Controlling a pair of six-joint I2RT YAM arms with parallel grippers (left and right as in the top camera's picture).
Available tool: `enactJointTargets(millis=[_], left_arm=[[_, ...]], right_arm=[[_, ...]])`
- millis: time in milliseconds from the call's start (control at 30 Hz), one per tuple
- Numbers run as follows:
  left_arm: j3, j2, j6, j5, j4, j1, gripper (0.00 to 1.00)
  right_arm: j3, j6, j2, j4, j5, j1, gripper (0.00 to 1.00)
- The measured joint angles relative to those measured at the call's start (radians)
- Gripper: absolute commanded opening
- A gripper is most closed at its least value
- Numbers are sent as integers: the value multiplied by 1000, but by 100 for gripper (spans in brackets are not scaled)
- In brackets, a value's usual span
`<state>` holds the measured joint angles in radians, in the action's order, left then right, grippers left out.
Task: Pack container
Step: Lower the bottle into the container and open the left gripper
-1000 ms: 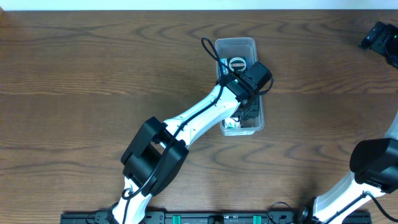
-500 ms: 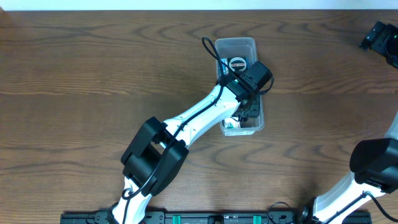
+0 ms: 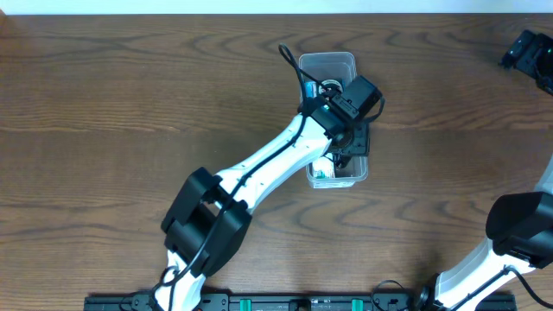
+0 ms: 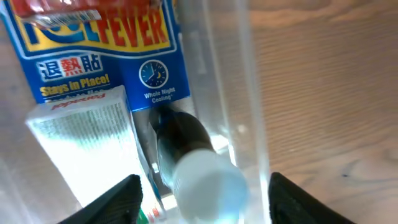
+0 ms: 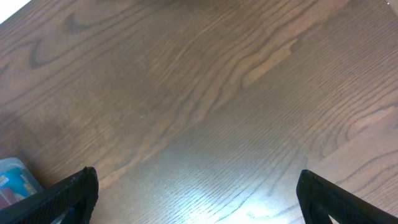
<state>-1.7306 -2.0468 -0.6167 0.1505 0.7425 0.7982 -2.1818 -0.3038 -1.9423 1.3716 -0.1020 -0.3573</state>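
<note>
The container (image 3: 327, 57), a clear long plastic bin, stands on the table at centre back. My left gripper (image 3: 352, 149) is just above its near half. In the left wrist view the fingers (image 4: 202, 202) are open and wide apart. Between them, untouched, lies a dark bottle with a pale cap (image 4: 189, 152) along the clear container wall (image 4: 249, 87). A blue "Cool Fever" box (image 4: 118, 62) and a white box (image 4: 84, 146) lie beside it. My right gripper (image 3: 529, 52) is open and empty (image 5: 199, 202) at the far right.
A round black-and-white item (image 3: 329, 87) lies in the container's far half. A white and green box end (image 3: 323, 173) shows at its near end. The right wrist view shows bare wooden table and a pale blue corner (image 5: 13, 180) at lower left.
My left wrist has shifted slightly toward the far end of the container and turned a little. The right arm has not moved.
</note>
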Motion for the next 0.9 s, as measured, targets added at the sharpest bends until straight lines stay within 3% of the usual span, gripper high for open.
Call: enactJointTargets(millis=[367,900], left_arm=[[0,213,41,0,80,-66,92],[-7,698,182,-3,483,-308,93]], right_arm=[[0,0,0,0,0,0,99],[0,0,0,0,0,0,99]])
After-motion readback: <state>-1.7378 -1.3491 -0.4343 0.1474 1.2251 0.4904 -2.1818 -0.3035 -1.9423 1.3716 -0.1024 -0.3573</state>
